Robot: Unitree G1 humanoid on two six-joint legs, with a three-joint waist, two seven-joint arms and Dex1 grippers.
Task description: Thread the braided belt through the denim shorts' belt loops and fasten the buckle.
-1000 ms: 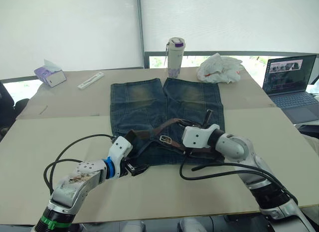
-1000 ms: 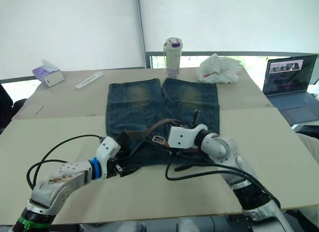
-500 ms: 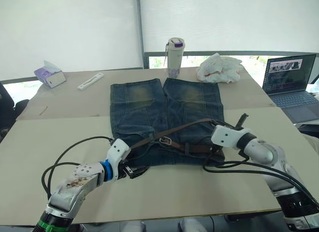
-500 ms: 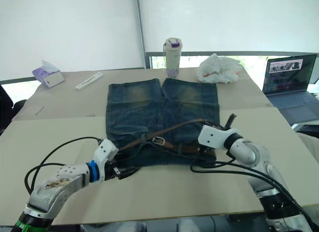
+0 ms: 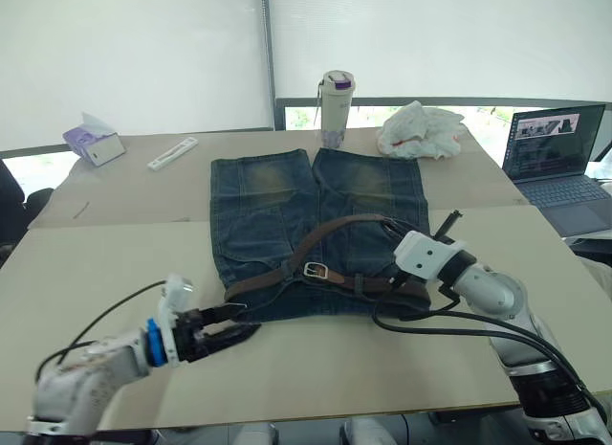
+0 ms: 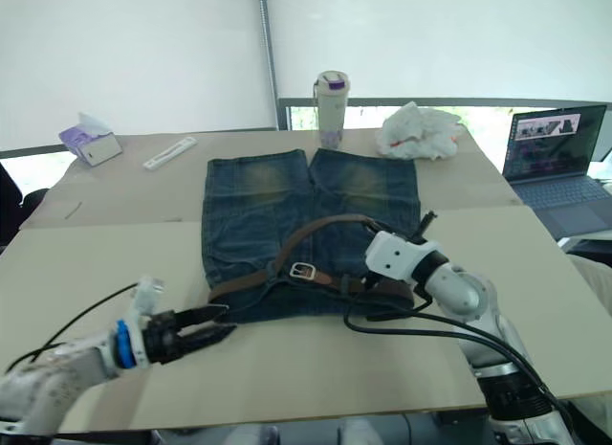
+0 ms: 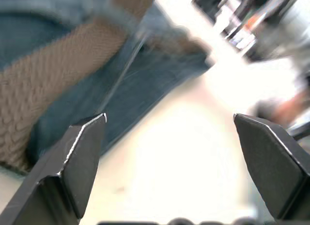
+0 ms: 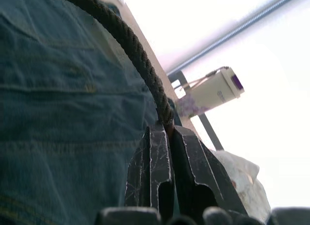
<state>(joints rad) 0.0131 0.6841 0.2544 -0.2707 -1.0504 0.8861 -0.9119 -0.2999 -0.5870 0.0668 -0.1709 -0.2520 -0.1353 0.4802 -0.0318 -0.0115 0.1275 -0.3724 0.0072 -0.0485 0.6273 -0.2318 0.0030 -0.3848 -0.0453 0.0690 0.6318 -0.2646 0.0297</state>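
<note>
The denim shorts (image 5: 287, 196) lie flat mid-table, waistband toward me. The braided belt (image 5: 330, 225) runs along the waistband from its left corner, then arches back over the right leg. Its silver buckle (image 5: 316, 270) rests mid-waistband. A belt loop (image 5: 358, 284) seems to cross the strap right of the buckle. My right gripper (image 5: 392, 230) is shut on the belt (image 8: 145, 65) above the right leg. My left gripper (image 5: 229, 328) stands open just off the waistband's left corner, holding nothing; the left wrist view shows belt (image 7: 43, 84) and denim beyond its fingers (image 7: 77, 157).
At the back stand a tumbler (image 5: 337, 108), a crumpled white bag (image 5: 421, 129), a tissue box (image 5: 94, 141) and a flat white item (image 5: 174, 154). A laptop (image 5: 559, 158) sits far right. Black cables (image 5: 421, 321) trail from both arms onto the table.
My left gripper pulled back from the waistband toward the left front. My right gripper drew the belt end out to the right, then carried it back over the right leg, forming an arch.
</note>
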